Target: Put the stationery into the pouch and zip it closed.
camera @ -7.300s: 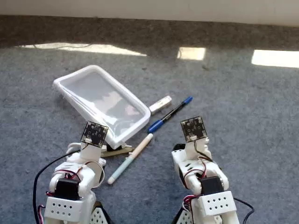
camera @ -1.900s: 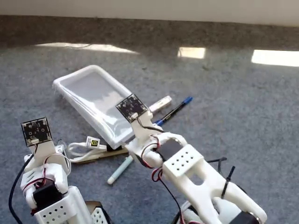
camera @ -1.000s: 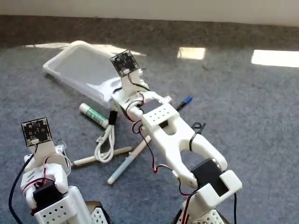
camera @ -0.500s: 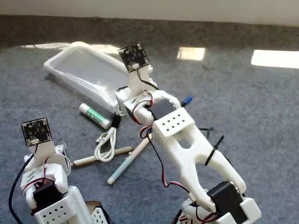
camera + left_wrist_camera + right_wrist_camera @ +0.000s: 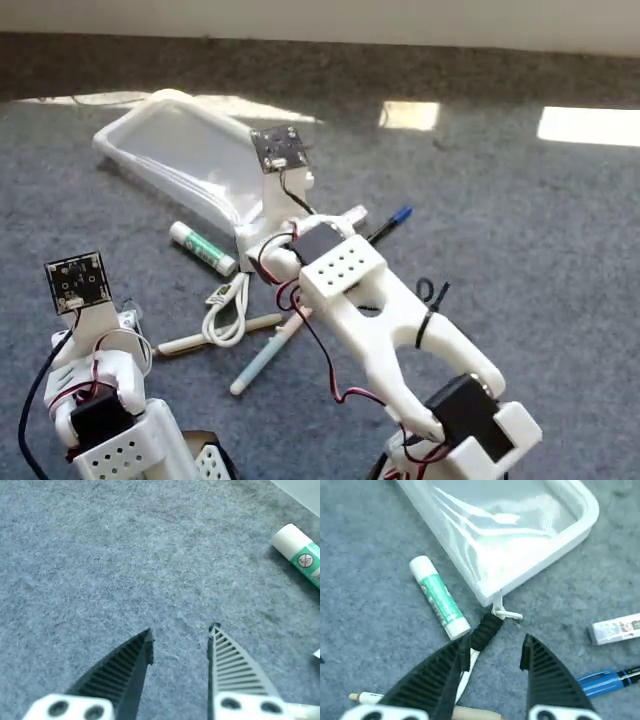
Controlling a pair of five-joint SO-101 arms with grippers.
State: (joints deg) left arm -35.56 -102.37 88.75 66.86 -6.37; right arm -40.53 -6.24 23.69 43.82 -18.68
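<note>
While the clear pouch (image 5: 185, 155) lay flat on the grey surface (image 5: 520, 260), the stationery lay outside it. Its zip pull (image 5: 502, 612) stuck out from one corner, and my right tool (image 5: 495, 642) hung just beside that corner, jaws apart and holding nothing. The black end of a white cable (image 5: 486, 630) lay just beside the pull. A glue stick (image 5: 202, 248) lay near the pouch's long edge. On the corner's other side were a small white box (image 5: 615, 628) and a blue pen (image 5: 600, 680). Farther from the pouch, beyond the cable, lay a pale pen (image 5: 265, 355) and a wooden stick (image 5: 215, 335). My left tool (image 5: 181, 628) was well apart from the pouch, open and empty over bare surface.
</note>
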